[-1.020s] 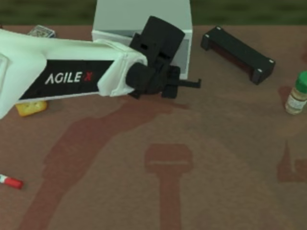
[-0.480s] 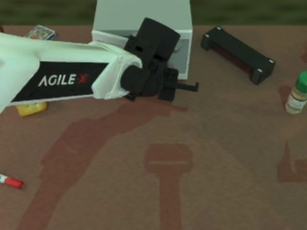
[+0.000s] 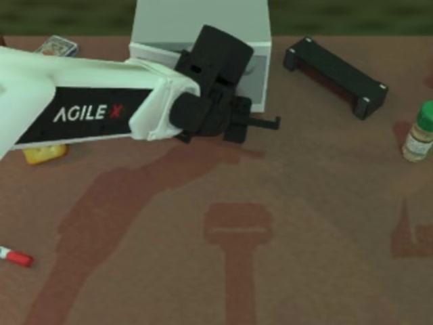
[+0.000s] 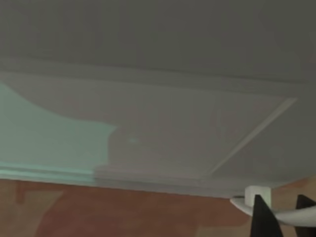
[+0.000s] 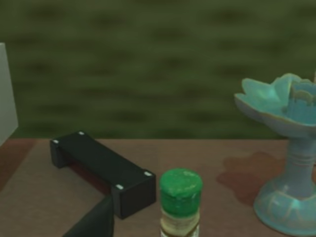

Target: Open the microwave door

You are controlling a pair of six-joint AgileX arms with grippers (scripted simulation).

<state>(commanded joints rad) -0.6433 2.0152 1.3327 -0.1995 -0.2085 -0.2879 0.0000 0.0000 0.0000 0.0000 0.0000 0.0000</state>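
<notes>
While the left pincer (image 3: 274, 122) reaches across the microwave (image 3: 201, 34) front, whether it is open or closed cannot be told.

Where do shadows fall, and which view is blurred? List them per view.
Top view: the left arm's dark shadow lies on the table below it. Right wrist view: green backdrop blurred, jar sharp. Left wrist view: microwave fills it, unevenly lit, mostly in shadow.

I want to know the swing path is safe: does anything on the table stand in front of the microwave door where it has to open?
Nothing visible does. Only the left gripper is in front of the microwave door; the black block lies off to the right.
</notes>
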